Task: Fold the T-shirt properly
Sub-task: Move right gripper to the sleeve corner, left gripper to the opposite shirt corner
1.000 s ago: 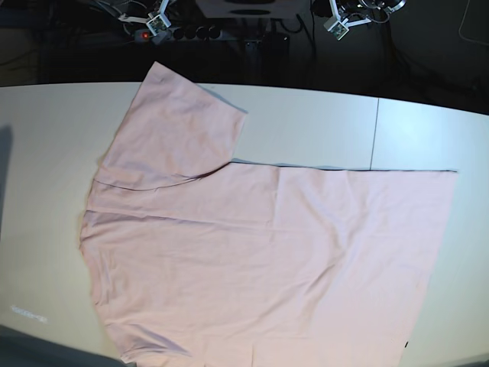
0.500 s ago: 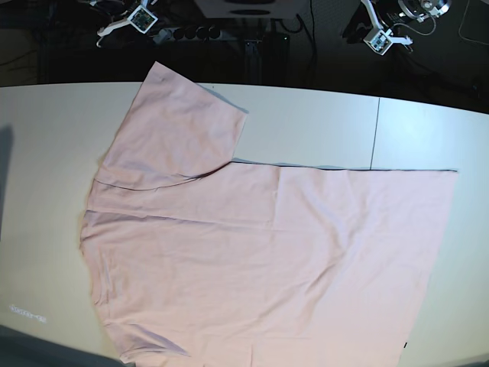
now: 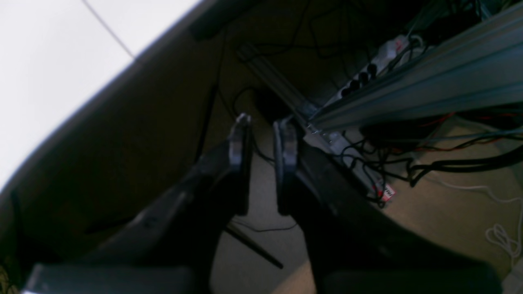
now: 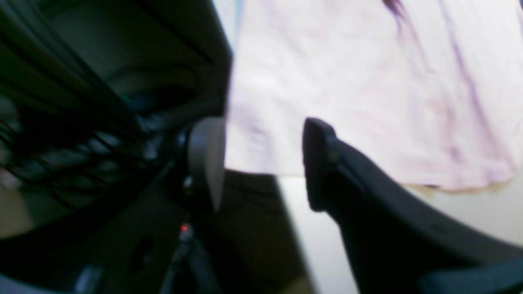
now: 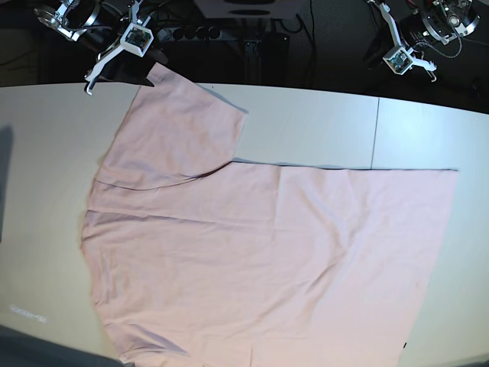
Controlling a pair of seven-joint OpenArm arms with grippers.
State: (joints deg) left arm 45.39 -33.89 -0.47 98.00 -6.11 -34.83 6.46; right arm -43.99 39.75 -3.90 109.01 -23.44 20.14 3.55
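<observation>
Right end effector (image 4: 261,163), jaws apart, lines up on the T-shirt (image 5: 260,252) sleeve corner; left end effector (image 3: 261,139), slightly apart, waits. Next: pinch it.

My right gripper (image 4: 261,163) hangs with its jaws spread wide and nothing between them. My left gripper (image 3: 261,139) sits raised at the far edge, jaws parallel with a narrow gap, also empty.

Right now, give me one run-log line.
shirt: flat on table, unfolded | right gripper: open, over sleeve corner | left gripper: empty, off table
</observation>
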